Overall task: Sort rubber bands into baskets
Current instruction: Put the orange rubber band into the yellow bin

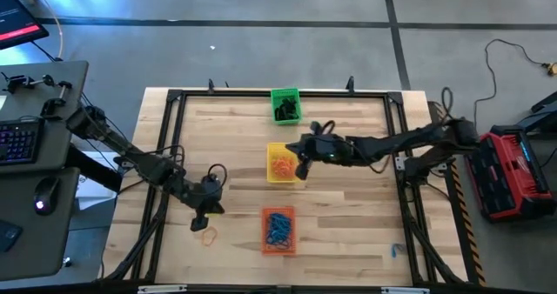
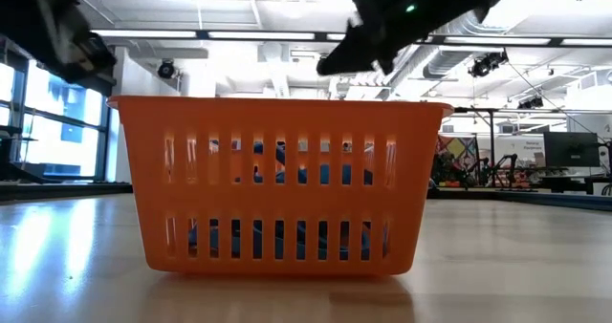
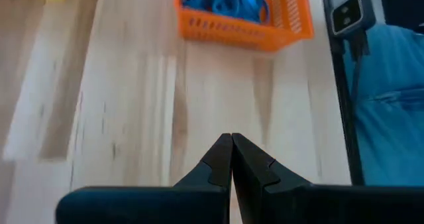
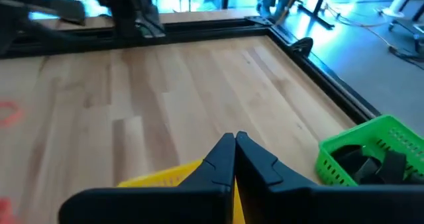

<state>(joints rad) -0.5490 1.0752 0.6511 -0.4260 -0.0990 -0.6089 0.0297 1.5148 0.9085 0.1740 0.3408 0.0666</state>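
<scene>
Three baskets stand in a row down the table's middle. The green basket [image 1: 285, 105] holds black rubber bands, the yellow basket [image 1: 280, 164] orange ones, and the orange basket [image 1: 278, 230] blue ones [image 3: 224, 0]. A loose orange rubber band [image 1: 209, 236] lies flat on the wood left of the orange basket. My left gripper [image 1: 199, 222] hangs shut just above and beside that band, and nothing shows between its fingers [image 3: 232, 146]. My right gripper [image 1: 302, 170] is shut over the yellow basket's right rim [image 4: 165, 177], and nothing shows between its fingers either.
A black metal frame [image 1: 174, 98] runs around the wooden table. Bare wood lies left and right of the basket row. In the right wrist view the loose orange band [image 4: 8, 112] lies on the table at the left edge. A red case [image 1: 513, 168] stands off the table's right side.
</scene>
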